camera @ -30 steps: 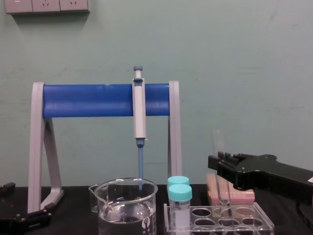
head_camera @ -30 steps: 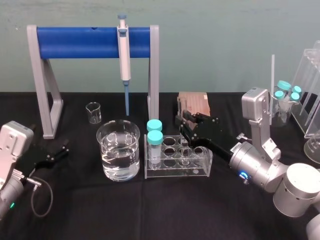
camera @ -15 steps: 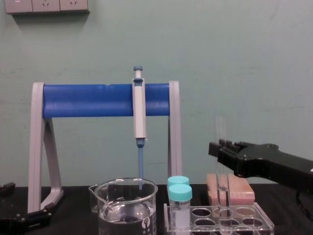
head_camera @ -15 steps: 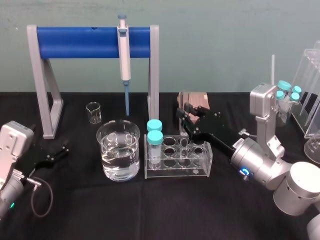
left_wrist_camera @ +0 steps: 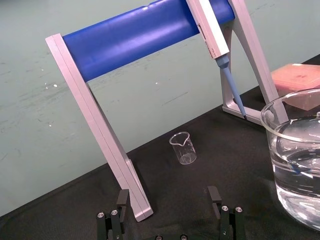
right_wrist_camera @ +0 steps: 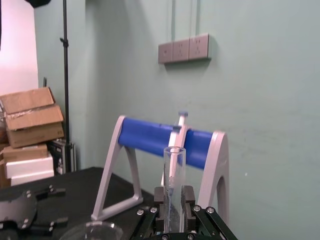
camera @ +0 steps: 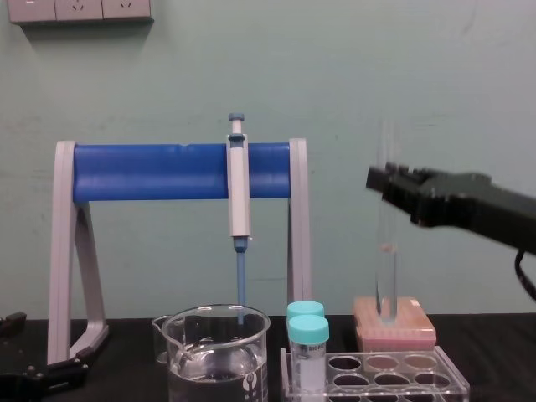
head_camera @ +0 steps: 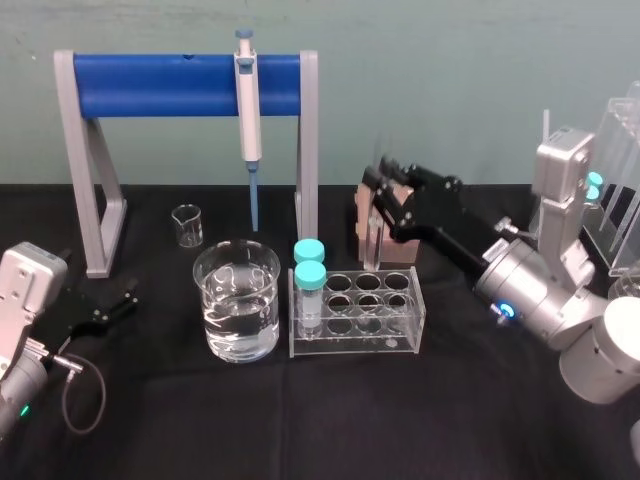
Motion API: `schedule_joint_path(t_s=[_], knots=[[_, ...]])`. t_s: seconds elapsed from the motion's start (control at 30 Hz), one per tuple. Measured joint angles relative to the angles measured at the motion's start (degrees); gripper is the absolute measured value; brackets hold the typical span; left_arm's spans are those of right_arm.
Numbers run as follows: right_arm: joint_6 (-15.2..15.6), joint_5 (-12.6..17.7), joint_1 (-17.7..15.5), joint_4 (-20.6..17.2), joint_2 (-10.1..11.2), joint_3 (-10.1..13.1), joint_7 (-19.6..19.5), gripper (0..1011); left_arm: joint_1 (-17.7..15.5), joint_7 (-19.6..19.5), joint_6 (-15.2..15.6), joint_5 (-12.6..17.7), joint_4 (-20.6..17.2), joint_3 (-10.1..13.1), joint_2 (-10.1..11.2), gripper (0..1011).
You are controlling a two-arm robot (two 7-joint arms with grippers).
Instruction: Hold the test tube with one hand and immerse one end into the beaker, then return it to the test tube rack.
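The right gripper (camera: 387,181) has risen since half a second ago, drawing the test tube (camera: 386,251) out of the hole where its bottom then stood; the left arm has not stirred. The gripper is clamped on the tube's upper part, with the open mouth standing a little above the jaws in the right wrist view; the tube hangs upright, its round bottom free in the air. Directly below the gripper, and slightly toward the robot, sits the test tube rack (head_camera: 400,340), the tube's end clear of its top; just behind and below is the pink box (head_camera: 398,225). Lower and to the gripper's left stand two teal-capped vials (head_camera: 309,264) at the rack's left end; beyond them, further left on the worktop, the beaker (head_camera: 207,292) holds water. The pipette (head_camera: 247,110) hangs from its stand behind the beaker. Well off to the left the left gripper (head_camera: 128,300) rests low by the worktop, its jaws apart.

The lift-out looks complete, so the carry to the beaker is in hand; I judge the next move wants a leftward travel at this height or higher, passing over the vial caps and the beaker's rim, keeping the tube upright and short of the pipette's tip; then a straight descent into the water.
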Motion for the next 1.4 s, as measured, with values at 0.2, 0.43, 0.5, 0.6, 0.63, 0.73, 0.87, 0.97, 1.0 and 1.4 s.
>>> schedule_joint_path(t_s=[0.2,0.43,0.5,0.6,0.63,0.73,0.87,0.97,1.0,1.4], knots=[[-0.3,0.1,0.5,-1.6,0.5,1.0,-0.4,228,0.0,0.0,0.0,0.0,0.0,0.0,0.0,1000],[-0.3,0.4,0.6,-2.9,1.0,1.8,-0.8,228,0.0,0.0,0.0,0.0,0.0,0.0,0.0,1000],[-0.3,0.5,0.6,-3.1,1.1,1.9,-0.8,228,0.0,0.0,0.0,0.0,0.0,0.0,0.0,1000],[-0.3,0.6,0.6,-3.4,1.2,2.0,-0.9,228,0.0,0.0,0.0,0.0,0.0,0.0,0.0,1000],[-0.3,0.6,0.5,-3.5,1.2,2.0,-0.9,228,0.0,0.0,0.0,0.0,0.0,0.0,0.0,1000],[-0.3,0.7,0.3,-3.6,1.3,2.1,-0.9,228,0.0,0.0,0.0,0.0,0.0,0.0,0.0,1000],[-0.2,0.8,0.1,-3.8,1.3,2.1,-1.0,228,0.0,0.0,0.0,0.0,0.0,0.0,0.0,1000],[-0.1,0.9,-0.1,-3.9,1.4,2.1,-1.0,228,0.0,0.0,0.0,0.0,0.0,0.0,0.0,1000],[-0.1,0.9,-0.1,-3.9,1.4,2.1,-1.0,228,0.0,0.0,0.0,0.0,0.0,0.0,0.0,1000],[0.1,0.9,-0.2,-3.8,1.3,1.7,-1.0,228,0.0,0.0,0.0,0.0,0.0,0.0,0.0,1000]])
